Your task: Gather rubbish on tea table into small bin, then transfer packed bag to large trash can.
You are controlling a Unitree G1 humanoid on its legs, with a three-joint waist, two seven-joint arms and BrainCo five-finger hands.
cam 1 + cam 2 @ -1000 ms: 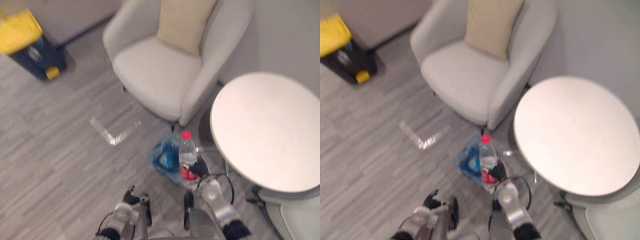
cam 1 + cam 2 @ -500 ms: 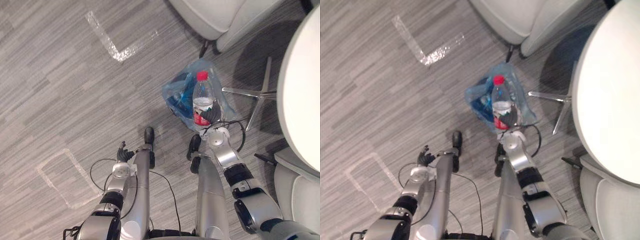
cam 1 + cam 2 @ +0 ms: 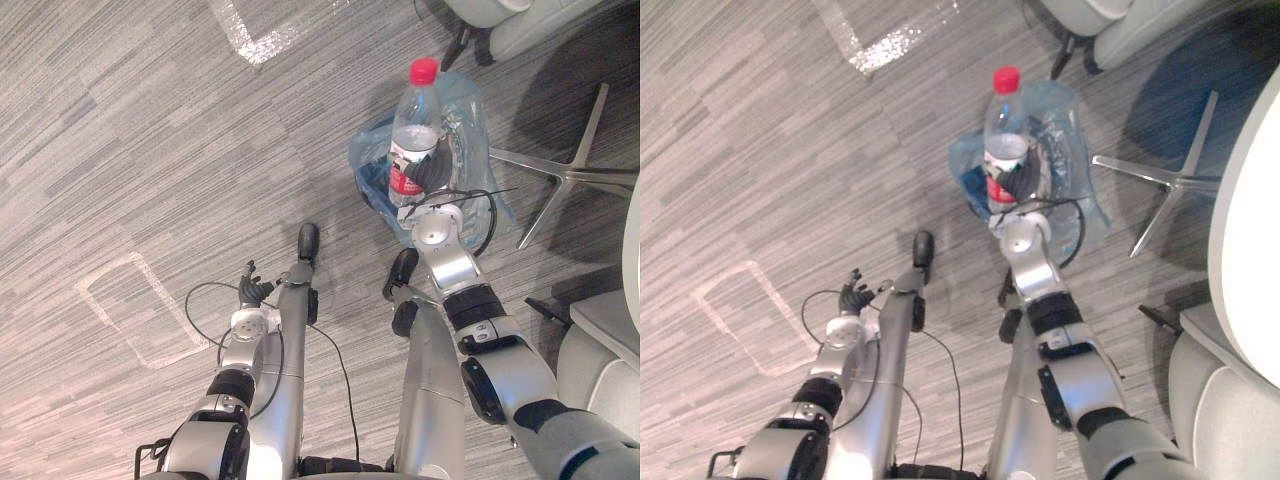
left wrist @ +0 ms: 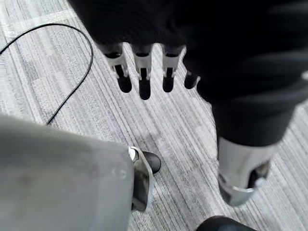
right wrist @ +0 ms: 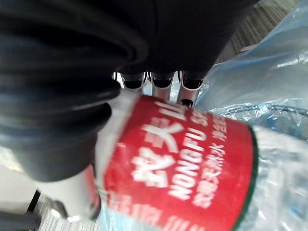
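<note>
My right hand is curled round a clear plastic bottle, fingers and thumb wrapped over its red label. In the right wrist view the fingers press against the far side of the label while the thumb closes on the near side. The bottle stands roughly upright, its red cap pointing away from me, at about 1 o'clock in my head view. It sits in front of the mouth of a see-through blue bag that rests on the grey floor. I cannot tell whether the bottle's base is already inside the bag. Something darker blue lies in the bag.

My left hand hangs low at about 7 o'clock, well apart from the bottle, its fingers straight and relaxed over the floor, holding nothing.

A metal table base spreads just beside the bag at 2 o'clock. The white tabletop shows its edge at 3 o'clock. Pale tape marks lie on the floor at 11 o'clock.
</note>
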